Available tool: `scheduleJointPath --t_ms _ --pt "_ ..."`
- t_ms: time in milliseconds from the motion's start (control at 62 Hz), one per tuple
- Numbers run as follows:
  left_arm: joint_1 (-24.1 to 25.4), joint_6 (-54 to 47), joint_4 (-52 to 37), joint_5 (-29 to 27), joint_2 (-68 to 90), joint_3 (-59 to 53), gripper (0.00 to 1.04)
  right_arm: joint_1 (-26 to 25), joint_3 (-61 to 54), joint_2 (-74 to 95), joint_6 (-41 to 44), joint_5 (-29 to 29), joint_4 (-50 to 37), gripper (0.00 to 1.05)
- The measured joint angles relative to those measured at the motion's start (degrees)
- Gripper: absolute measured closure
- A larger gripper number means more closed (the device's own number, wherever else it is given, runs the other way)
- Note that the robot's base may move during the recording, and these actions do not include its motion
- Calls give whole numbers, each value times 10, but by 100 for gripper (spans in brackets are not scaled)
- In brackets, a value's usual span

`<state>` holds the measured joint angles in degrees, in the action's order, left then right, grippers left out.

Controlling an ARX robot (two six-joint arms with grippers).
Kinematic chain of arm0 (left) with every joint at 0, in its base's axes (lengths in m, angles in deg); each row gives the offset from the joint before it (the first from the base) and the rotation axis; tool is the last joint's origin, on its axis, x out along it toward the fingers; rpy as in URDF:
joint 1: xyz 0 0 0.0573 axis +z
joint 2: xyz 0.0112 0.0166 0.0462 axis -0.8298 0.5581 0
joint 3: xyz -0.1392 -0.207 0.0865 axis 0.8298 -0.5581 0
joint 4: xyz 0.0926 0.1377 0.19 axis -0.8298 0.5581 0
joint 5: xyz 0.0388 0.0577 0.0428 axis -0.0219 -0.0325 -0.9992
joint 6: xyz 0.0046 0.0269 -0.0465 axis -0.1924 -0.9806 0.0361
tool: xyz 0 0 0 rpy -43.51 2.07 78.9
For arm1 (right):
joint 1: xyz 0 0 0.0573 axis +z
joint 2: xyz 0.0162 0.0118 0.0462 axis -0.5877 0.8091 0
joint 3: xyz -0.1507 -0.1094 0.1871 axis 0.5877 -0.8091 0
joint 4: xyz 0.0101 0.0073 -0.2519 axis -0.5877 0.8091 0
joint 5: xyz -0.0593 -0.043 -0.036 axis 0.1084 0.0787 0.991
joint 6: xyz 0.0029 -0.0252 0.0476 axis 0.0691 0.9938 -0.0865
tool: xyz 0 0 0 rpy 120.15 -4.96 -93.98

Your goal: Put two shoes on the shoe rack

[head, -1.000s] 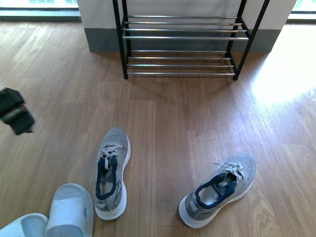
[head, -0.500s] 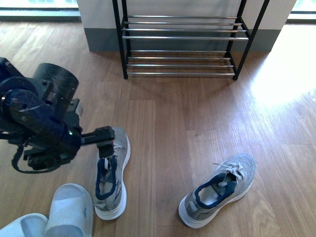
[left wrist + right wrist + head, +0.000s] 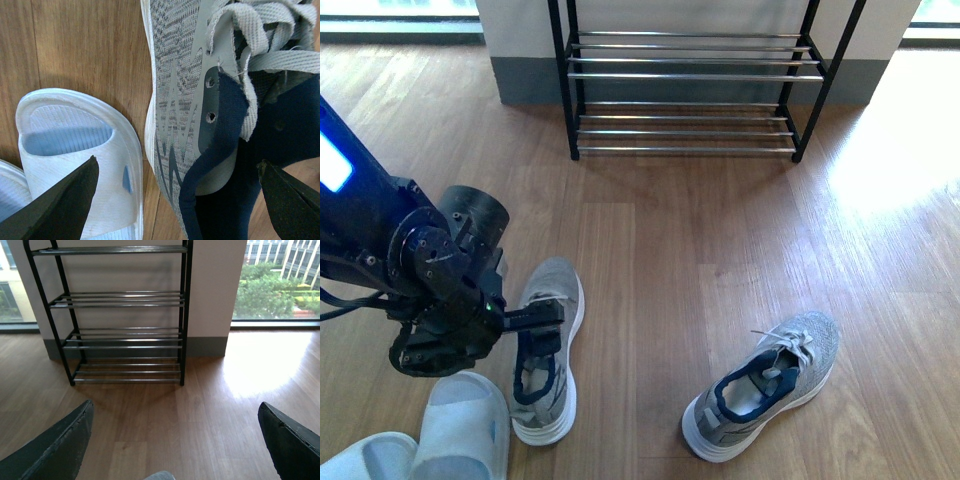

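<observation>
No legible text, label, brand, number or sign noted in front, left wrist or right wrist view.

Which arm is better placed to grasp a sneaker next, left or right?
Left. The left gripper, open, straddles the side of the left sneaker; the right gripper, open, only faces the rack.

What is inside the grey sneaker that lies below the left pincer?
Only dark blue lining and a light grey insole show inside the grey sneaker. The left pincer hangs open over it. The laces cover the toe end, so that part cannot be seen.
</observation>
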<state>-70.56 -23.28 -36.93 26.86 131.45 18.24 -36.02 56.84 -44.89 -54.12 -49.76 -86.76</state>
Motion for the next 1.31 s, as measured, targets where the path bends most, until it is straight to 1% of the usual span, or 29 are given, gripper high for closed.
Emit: scheduleJointPath --t_ms 113,258,420,484,678,742,855,888,1000,1162,1307 --pt "0 -19 12 -15 38 45 9 0 0 0 0 0 0 9" --pt "2 -29 9 -13 60 61 9 0 0 0 0 0 0 9" --pt "5 -48 -14 -33 74 71 11 0 0 0 0 0 0 9" --pt "6 -58 -28 -55 79 72 21 0 0 0 0 0 0 9" --pt "9 -84 -69 -50 84 73 53 0 0 0 0 0 0 9" --pt "8 -89 -80 -47 87 73 62 0 0 0 0 0 0 9" --pt "7 -93 -80 -43 96 74 82 0 0 0 0 0 0 9" --pt "7 -93 -80 -45 97 74 85 0 0 0 0 0 0 9" --pt "7 -93 -80 -51 100 74 104 0 0 0 0 0 0 9" --pt "9 -94 -108 -64 80 42 103 0 0 0 0 0 0 9" --pt "15 -103 -158 -88 -13 -34 103 0 0 0 0 0 0 9"
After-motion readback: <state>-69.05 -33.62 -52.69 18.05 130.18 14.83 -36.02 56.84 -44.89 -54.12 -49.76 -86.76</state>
